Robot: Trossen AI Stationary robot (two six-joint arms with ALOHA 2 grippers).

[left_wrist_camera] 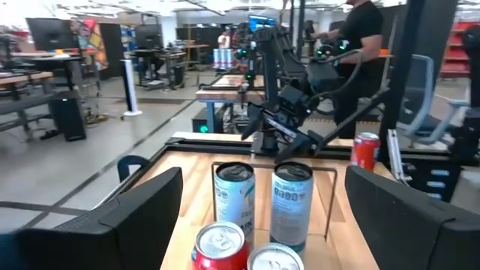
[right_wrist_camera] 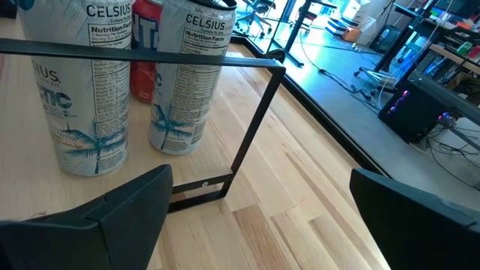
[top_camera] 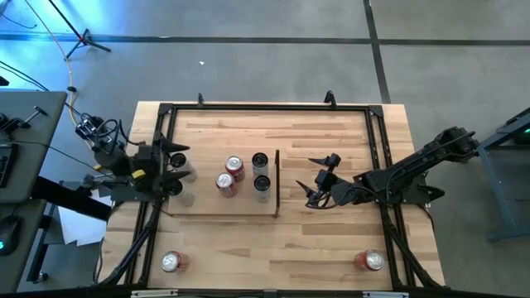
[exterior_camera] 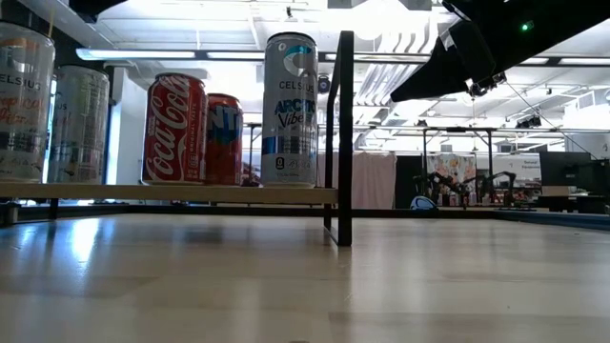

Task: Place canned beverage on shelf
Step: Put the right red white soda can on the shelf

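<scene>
Pale wood forms the shelf point(top_camera: 248, 207), a flat panel raised a little above the larger wooden tabletop point(top_camera: 331, 248); a thin black upright frame point(top_camera: 277, 182) runs along the short edge facing the right arm.

Six cans stand on the shelf, two Celsius cans at the end by the left gripper and four cans in a tight group:
- two white Celsius cans point(top_camera: 261, 175) side by side, just beside the black frame;
- a red Coca-Cola can point(exterior_camera: 174, 129) and a second red can point(exterior_camera: 224, 139), on the side of the Celsius cans away from the frame.

Two further red cans stand on the bare tabletop, well apart from the shelf: one near the front left corner point(top_camera: 172, 262) and one near the front right corner point(top_camera: 372, 261).

The right gripper point(top_camera: 317, 179) sits above the tabletop, just beyond the black frame and facing it. Its fingers point(right_wrist_camera: 112, 217) are spread wide and hold nothing.

The left gripper point(top_camera: 184, 170) sits over the opposite end of the shelf, facing the cans. Its fingers point(left_wrist_camera: 127, 217) are also spread wide and hold nothing.

A person stands in the room beyond the table, visible in the left wrist view.
</scene>
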